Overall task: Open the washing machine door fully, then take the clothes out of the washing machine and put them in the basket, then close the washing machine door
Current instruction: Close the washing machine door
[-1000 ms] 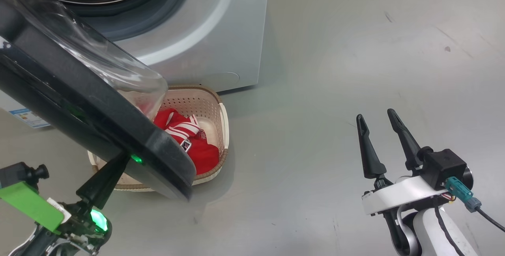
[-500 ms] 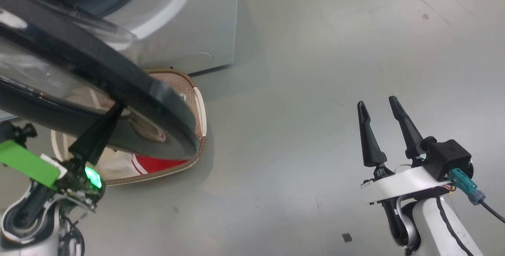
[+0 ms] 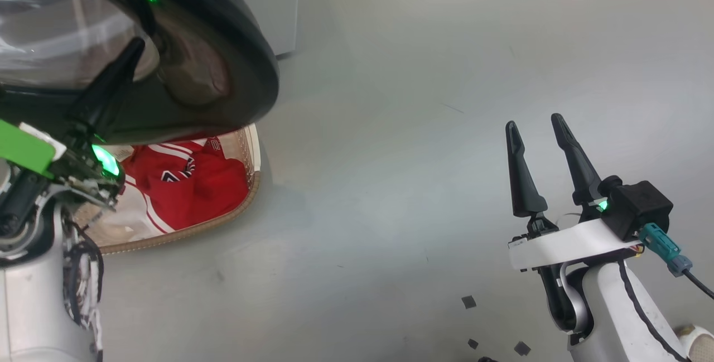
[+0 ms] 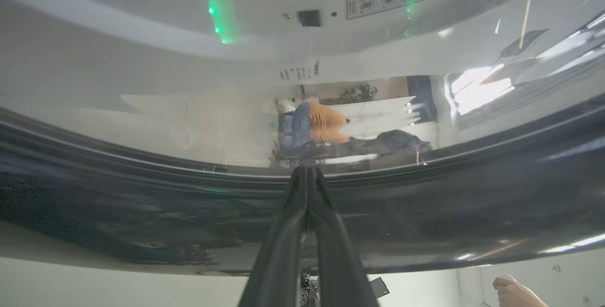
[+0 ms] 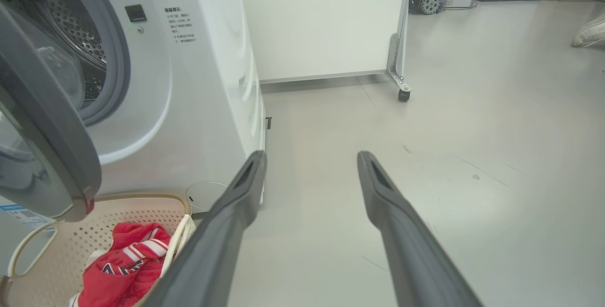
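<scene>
Head view: two grippers are seen, each with two long dark tapered fingers, along with one washing machine (image 5: 198,84), one door (image 3: 223,44) and one basket (image 5: 142,198). The left gripper (image 3: 134,49) is closed with nothing between its fingers, which are pressed together into a single point. In the left wrist view that point is laid at the door's glossy black ring, just below the clear bulging glass. The right gripper (image 3: 533,122) is spread wide and empty, held above the smooth grey floor (image 3: 418,128), well apart from the machine. The round door is stood partly open, swung out from the white machine front and hanging over the rear of the basket. Behind it, in the right wrist view, a grey rubber-rimmed opening and a perforated steel drum (image 5: 71,23) are shown. The basket is set on the floor just in front of the machine. It is oval and made of cream plastic, with perforated walls and a brown woven-look rim. The clothes (image 5: 127,259) are held in it, a soft crumpled heap of red fabric with white stripes. How many garments are in the heap cannot be told.
</scene>
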### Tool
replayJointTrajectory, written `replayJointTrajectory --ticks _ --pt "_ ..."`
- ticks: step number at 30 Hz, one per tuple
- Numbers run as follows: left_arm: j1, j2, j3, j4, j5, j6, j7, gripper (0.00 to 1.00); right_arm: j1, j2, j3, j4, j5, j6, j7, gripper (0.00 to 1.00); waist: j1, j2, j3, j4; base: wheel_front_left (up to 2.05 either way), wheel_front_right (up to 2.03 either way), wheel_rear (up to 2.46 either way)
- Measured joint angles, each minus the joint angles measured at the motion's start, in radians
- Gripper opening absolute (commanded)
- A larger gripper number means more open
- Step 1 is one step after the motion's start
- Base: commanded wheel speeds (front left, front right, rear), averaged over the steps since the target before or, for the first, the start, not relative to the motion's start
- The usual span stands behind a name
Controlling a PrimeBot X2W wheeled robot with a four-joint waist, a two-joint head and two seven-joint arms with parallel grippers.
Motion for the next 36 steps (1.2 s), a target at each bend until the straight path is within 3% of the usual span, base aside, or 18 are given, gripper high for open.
replayJointTrajectory --ticks 21,36 --pt "-0.264 0.021 0.012 0.207 0.062 0.002 -0.088 0.00 -0.049 0.013 -0.001 0.031 0.001 0.017 -0.008 1.00 0.0000 0.0000 0.074 -0.044 0.00 0.00 0.00" --pt "-0.223 -0.007 0.031 0.284 0.023 -0.011 -0.085 0.00 -0.053 0.012 -0.036 0.049 -0.002 0.017 -0.008 1.00 -0.0001 0.0000 0.035 0.018 0.00 0.00 0.00"
